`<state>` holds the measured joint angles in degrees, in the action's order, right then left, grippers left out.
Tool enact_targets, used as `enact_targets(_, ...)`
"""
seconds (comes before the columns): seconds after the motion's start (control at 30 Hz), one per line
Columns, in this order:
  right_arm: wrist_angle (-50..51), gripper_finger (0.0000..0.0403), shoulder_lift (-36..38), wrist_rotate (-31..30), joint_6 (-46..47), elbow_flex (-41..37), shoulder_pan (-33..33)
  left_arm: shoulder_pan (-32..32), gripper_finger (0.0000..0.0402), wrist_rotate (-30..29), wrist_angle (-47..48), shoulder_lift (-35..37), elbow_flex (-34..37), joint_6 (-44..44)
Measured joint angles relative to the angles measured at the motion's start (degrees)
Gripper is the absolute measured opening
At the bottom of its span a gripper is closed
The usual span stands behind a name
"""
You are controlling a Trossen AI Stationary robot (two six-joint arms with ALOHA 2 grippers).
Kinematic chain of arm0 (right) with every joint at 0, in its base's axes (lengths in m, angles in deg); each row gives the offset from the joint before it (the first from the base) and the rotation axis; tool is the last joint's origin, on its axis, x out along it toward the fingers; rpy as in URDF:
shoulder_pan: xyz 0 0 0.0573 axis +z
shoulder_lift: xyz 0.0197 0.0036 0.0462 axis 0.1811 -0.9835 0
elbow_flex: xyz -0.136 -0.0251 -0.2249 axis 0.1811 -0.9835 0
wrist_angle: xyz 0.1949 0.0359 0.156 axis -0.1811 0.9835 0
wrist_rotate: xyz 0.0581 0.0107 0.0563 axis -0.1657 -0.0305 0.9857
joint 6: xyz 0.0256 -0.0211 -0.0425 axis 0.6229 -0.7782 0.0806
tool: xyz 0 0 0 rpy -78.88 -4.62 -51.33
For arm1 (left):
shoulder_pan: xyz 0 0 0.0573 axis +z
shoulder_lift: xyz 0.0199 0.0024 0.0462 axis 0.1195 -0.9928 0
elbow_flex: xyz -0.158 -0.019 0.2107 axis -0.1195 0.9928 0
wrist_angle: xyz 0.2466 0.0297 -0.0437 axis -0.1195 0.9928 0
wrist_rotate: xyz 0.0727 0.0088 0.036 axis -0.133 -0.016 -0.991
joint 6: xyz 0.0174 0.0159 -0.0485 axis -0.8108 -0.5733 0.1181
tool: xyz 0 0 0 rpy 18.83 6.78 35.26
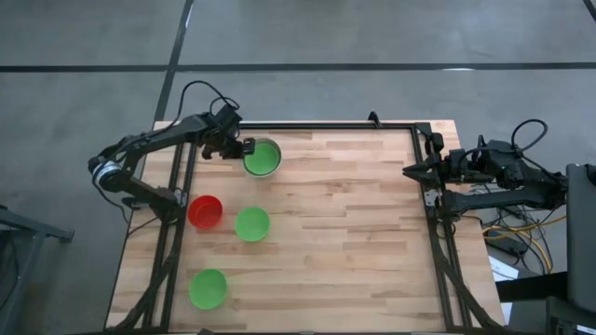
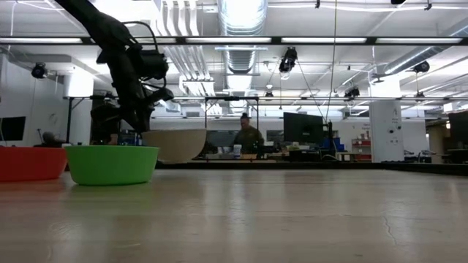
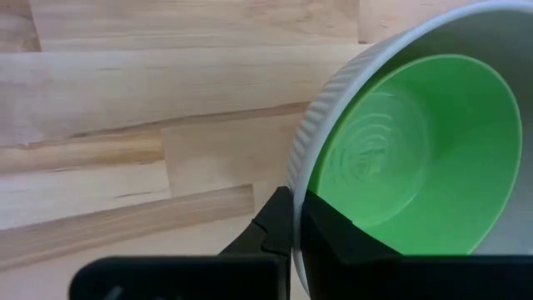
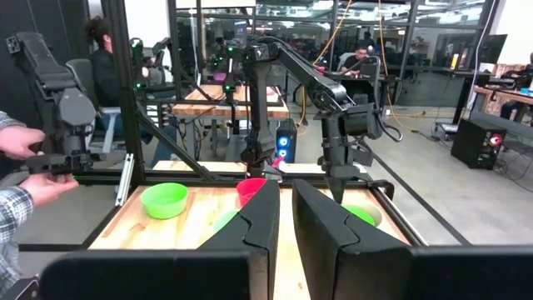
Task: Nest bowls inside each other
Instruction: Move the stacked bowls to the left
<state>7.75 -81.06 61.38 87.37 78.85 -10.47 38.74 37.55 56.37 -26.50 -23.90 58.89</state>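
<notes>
Bare table (image 1: 354,223) right of bowls (image 1: 251,224)

My fingers (image 4: 281,225) nearly together; beyond them, left gripper (image 4: 337,193) down at green-filled pale bowl (image 4: 360,215).

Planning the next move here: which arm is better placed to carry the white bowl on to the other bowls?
The left. Its pincer is shut on the white bowl rim; the right pincer waits at the table's far edge.

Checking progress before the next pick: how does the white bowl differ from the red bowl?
The white bowl is pale, ribbed outside and larger; the red bowl is red. The white bowl holds a green bowl; the red bowl is empty. The left gripper pinches the white bowl's rim; the red stands free. Both sit upright.
</notes>
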Motion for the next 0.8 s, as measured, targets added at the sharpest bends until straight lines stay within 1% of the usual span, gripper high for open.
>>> enact_targets(0.2, 0.00, 0.0034, -0.01, -0.01, 0.02, -0.02, 0.02, 0.00, 0.0012, 0.42, -0.45, 0.00, 1.33, 2.05)
enact_targets(0.33, 0.00, 0.0034, -0.02, 0.00, 0.02, 0.01, 0.00, 0.02, 0.0012, 1.83, -1.91, 0.00, 3.84, 3.86)
enact_targets(0.6, 0.00, 0.0034, -0.01, 0.00, 0.02, -0.02, 0.00, -0.04, 0.0012, 2.49, -4.97, 0.00, 5.55, 4.38)
enact_targets(0.8, 0.00, 0.0034, -0.02, 0.00, 0.00, 0.01, 0.00, -0.04, 0.0037, 2.58, -5.08, 0.00, 5.55, 4.45)
